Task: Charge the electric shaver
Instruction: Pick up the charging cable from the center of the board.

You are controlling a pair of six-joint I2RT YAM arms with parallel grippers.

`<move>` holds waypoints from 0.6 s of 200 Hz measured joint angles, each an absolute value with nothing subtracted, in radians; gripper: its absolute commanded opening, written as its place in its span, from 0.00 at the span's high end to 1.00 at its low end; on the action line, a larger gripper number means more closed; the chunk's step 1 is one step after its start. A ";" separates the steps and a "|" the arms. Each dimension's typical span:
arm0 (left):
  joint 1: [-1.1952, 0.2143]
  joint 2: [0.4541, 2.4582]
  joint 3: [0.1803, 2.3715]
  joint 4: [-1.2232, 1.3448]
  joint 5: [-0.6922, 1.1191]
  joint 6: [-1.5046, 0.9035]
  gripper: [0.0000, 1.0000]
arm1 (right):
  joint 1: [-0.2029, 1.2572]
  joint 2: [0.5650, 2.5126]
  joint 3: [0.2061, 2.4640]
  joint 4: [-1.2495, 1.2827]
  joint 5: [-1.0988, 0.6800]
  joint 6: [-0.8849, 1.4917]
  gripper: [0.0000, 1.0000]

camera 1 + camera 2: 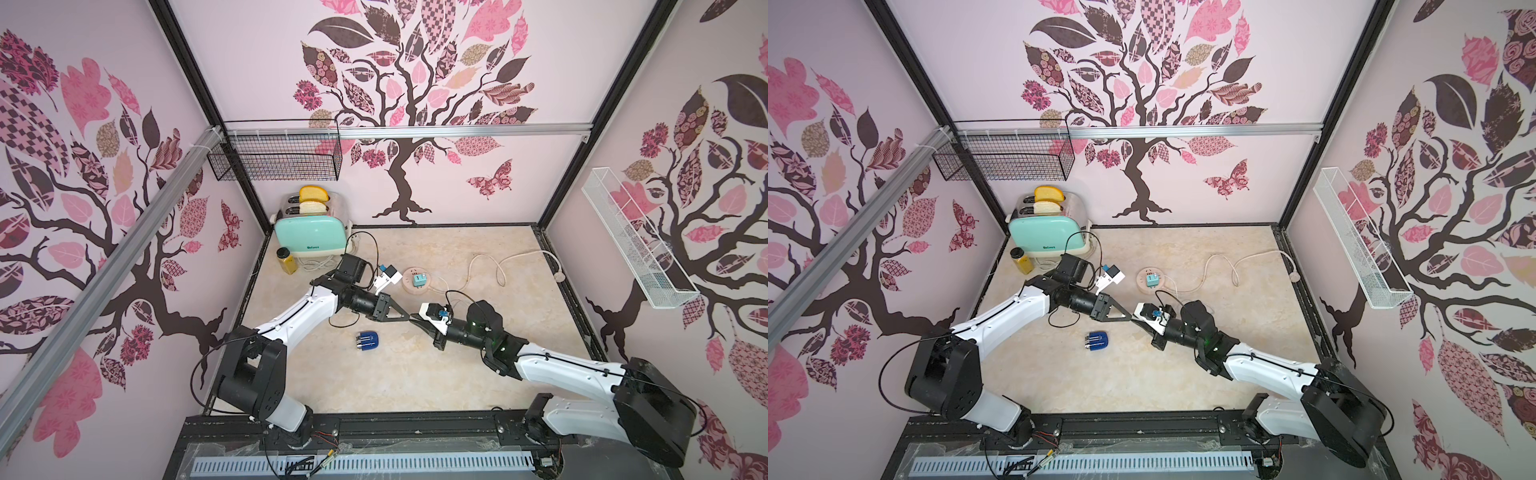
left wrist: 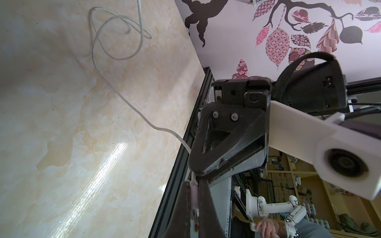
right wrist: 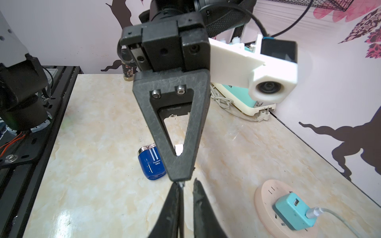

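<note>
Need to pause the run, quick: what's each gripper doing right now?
Left gripper: shut on the cable.
Right gripper: slightly open, with the same cable against one finger, not clamped.

Top views overhead, share whole table (image 1: 415, 374); wrist views close, low.

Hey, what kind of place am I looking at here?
Probably a mock kitchen corner in a robot lab: a toaster holding bread, a marble-look counter, and tree-decal walls on a metal frame.
</note>
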State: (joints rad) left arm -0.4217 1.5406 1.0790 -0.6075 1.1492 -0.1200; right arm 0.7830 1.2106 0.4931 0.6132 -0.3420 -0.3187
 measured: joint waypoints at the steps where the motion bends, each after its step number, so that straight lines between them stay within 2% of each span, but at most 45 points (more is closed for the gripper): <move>1: -0.422 1.541 1.079 -0.607 1.149 -0.120 1.00 | 0.783 1.211 0.493 0.613 -0.342 -0.318 0.86; 81: -0.422 1.543 1.079 -0.615 1.148 -0.120 1.00 | 0.782 1.224 0.495 0.611 -0.339 -0.317 0.77; 120: -0.422 1.543 1.080 -0.615 1.148 -0.120 1.00 | 0.784 1.225 0.496 0.610 -0.342 -0.316 0.86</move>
State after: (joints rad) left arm -0.4217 1.5433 1.0801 -0.6147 1.1484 -0.1196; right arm 0.7837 1.2251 0.4965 0.6098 -0.3420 -0.3164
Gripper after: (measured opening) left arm 0.057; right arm 0.155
